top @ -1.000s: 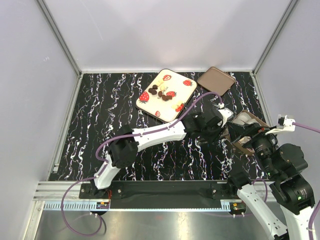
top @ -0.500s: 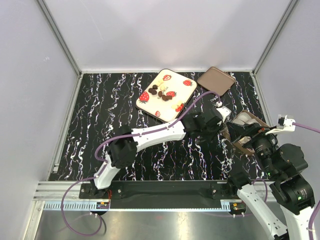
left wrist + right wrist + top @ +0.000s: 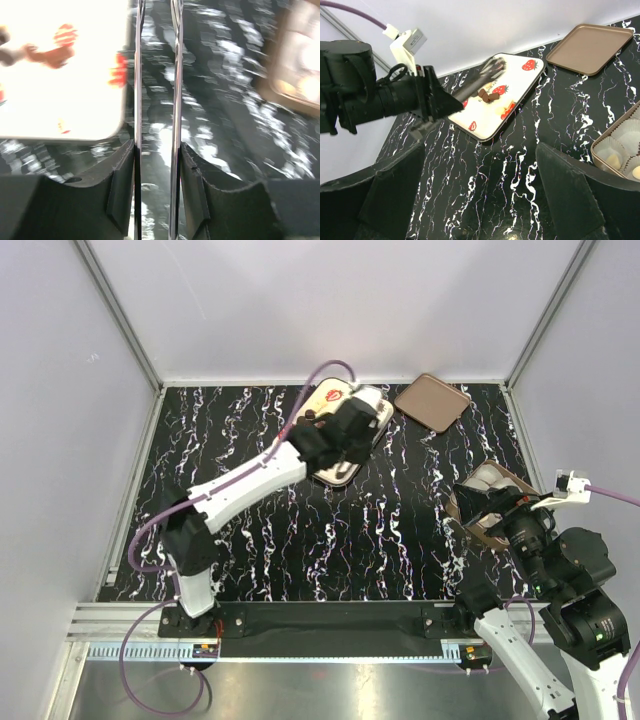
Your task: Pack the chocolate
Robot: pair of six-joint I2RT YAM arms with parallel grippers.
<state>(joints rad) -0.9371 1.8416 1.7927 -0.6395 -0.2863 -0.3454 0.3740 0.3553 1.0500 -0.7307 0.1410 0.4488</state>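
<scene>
- The left claw (image 3: 156,90), a pair of thin dark blades on a white arm, is held a narrow slit apart with nothing between the blades. Its own view is smeared with blur.
- Just left of that claw lies a cream rounded-square tray (image 3: 75,100) printed with red strawberries. It rests on a black bench (image 3: 220,125) veined in white.
- The chocolate (image 3: 486,94) is a small cluster of dark brown bite-sized pieces, with what may be a paler one close by, loose near the middle of the tray. In the right wrist view, the left claw's tips hang over the tray just beyond the cluster and appear clear of it.
- The right claw (image 3: 480,150) is spread wide and empty, well back from the tray and facing it.
- Close on the right of the right claw is a brown box (image 3: 619,121) lined with white paper cups. A pale candy (image 3: 612,160) sits in one cup, and another cup also looks filled.
- Far ahead of the right claw, a flat brown rounded-square lid (image 3: 596,42) lies on the bench, off the box.
- Judged step: partway through packing, with the left claw going after another piece.
- The next move would call for centring the slit over one candy, lowering, closing gently, then carrying it to an empty cup.
</scene>
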